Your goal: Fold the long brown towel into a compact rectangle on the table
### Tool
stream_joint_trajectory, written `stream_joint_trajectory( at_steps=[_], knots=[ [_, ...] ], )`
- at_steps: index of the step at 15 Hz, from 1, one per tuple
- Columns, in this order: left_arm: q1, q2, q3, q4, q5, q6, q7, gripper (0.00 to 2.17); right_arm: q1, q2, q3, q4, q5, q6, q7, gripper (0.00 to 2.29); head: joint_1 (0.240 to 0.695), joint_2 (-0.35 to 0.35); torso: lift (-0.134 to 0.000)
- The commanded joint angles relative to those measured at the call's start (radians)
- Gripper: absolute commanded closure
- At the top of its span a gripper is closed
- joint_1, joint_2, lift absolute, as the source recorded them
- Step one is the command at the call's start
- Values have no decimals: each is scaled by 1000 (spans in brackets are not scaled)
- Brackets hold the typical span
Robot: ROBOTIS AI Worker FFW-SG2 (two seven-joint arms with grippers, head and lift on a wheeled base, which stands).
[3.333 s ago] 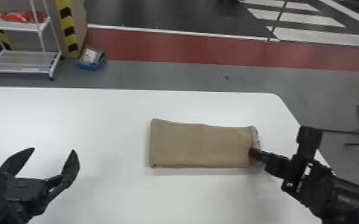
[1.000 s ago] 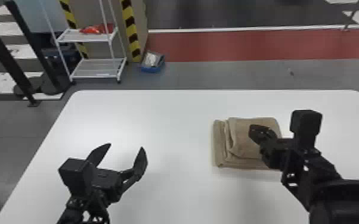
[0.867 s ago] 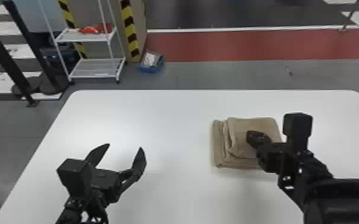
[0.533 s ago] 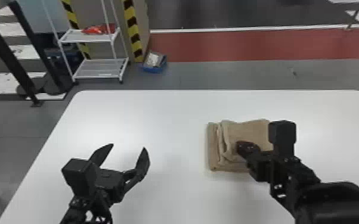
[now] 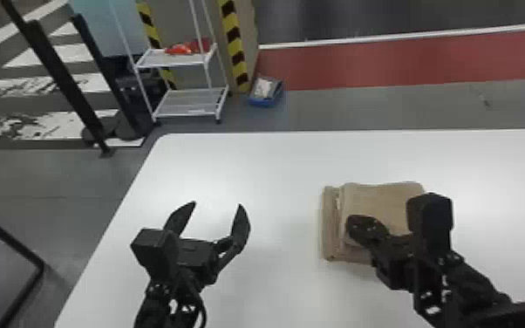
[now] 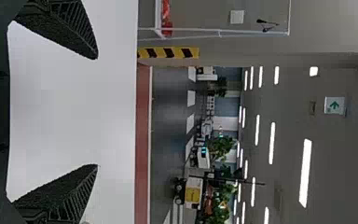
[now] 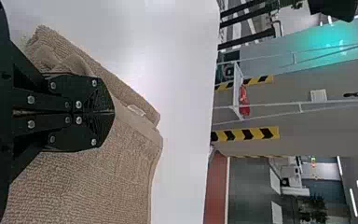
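The brown towel (image 5: 379, 200) lies folded into a compact, layered bundle on the white table, its left layers sticking out a little past the top one. Over its front left part is my right gripper (image 5: 355, 227), fingers together. In the right wrist view the right gripper (image 7: 114, 112) is shut above the towel (image 7: 88, 182), with no cloth seen between the fingers. My left gripper (image 5: 217, 205) stands open over the bare table to the left, apart from the towel; the left wrist view shows the left gripper (image 6: 97, 112) with its fingers wide apart.
The white table (image 5: 274, 165) extends around the towel, its rounded far left corner and left edge in view. Beyond it on the floor stand a white wire shelf (image 5: 192, 104), a striped post and a blue box (image 5: 266, 91).
The long towel strip has become a shorter folded bundle. Most recently, my right gripper has shifted left over it. The head view has swung left; my left gripper has stayed open.
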Motion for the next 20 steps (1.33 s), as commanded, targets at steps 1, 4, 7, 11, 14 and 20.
stream_joint_trajectory(
  at_steps=[1,4,7,11,14,20],
  knots=[
    [0,-3,10,8,14,-29,5,39,20,1,14,-9,3,-25,6,1690,695,251,-121],
    [0,-3,11,16,14,-32,5,39,39,1,14,-49,4,-25,30,1690,695,275,-121],
    [-2,-3,11,19,14,-29,1,39,56,-6,21,-74,7,46,62,1690,695,287,-121],
    [0,-3,14,20,14,-29,-1,39,153,-28,-29,-224,-34,49,118,1690,695,299,-121],
    [0,-3,19,23,17,-29,-1,39,245,-43,-131,-359,-80,184,188,1690,695,286,-121],
    [18,-3,42,22,36,-59,-4,39,328,-112,-314,-442,-134,377,331,1690,695,227,-121]
  ],
)
